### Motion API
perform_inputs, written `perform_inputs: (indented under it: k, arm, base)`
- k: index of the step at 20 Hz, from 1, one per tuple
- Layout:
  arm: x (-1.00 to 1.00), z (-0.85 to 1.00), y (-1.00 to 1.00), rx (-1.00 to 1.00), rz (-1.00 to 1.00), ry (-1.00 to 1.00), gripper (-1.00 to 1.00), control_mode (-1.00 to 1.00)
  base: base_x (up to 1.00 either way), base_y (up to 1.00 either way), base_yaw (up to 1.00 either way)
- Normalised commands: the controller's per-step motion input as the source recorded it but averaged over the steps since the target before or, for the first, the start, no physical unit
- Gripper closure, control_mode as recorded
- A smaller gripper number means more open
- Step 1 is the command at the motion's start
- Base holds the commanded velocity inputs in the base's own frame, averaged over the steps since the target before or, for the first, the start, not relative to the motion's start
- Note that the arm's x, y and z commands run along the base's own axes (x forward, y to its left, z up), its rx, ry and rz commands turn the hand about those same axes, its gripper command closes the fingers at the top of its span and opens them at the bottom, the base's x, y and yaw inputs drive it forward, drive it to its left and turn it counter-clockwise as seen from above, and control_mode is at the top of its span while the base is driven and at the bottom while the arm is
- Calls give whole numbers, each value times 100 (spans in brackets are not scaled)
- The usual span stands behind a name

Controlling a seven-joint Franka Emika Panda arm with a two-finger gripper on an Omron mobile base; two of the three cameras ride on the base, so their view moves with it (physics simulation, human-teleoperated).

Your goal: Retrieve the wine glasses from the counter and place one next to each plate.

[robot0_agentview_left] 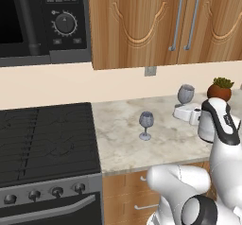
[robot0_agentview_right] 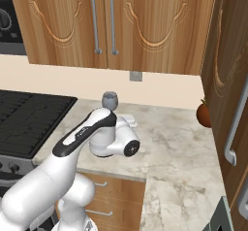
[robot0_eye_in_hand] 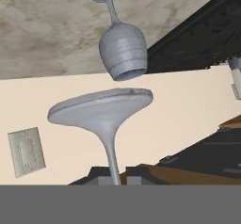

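At the back of the counter [robot0_agentview_left: 123, 139], near the wall, your gripper [robot0_agentview_left: 185, 111] is pinched on the stem of one wine glass [robot0_agentview_left: 185, 93]. Fingers pressed nearly together around it. In the hand view the thin stem runs down between the two finger tips, with the round foot [robot0_eye_in_hand: 101, 108] spread just above them; that view is rolled, so the counter sits at the top.

The held glass is upright in the left base view, its bowl standing clear above the hand. You can't tell from these views whether its foot is touching the marble or just off it. In the right base view the bowl [robot0_agentview_right: 110, 99] pokes up behind the forearm.

The second wine glass [robot0_agentview_left: 146, 125] stands upright on its own, nearer the middle of the counter, towards the stove [robot0_agentview_left: 47, 139] side and closer to the front edge than the held one. Well apart from the gripper, nothing touching it. In the hand view it sits beyond the held foot.

A small potted plant [robot0_agentview_left: 220, 89] is at the back right corner of the counter, by the wall. A wall outlet [robot0_agentview_left: 150, 71] is just above the back edge. Wooden cabinets [robot0_agentview_left: 156, 21] overhead, microwave [robot0_agentview_left: 42, 21] over the stove.
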Motion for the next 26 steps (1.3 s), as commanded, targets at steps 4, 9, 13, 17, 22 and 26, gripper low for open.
perform_inputs:
  k: [4,9,13,17,22,26]
  arm:
    - [-1,0,8,-2,1,-2,100,-100]
    - [-25,0,29,-12,7,-18,100,-100]
    - [-2,0,1,0,0,-1,100,-100]
    - [-34,0,42,-10,13,-9,100,-100]
    - [-13,0,12,-4,8,-2,100,100]
    - [0,0,0,0,0,0,100,100]
  base:
    - [0,0,0]
    - [0,0,0]
    - [0,0,0]
    - [0,0,0]
    - [-63,27,50]
    - [-62,69,67]
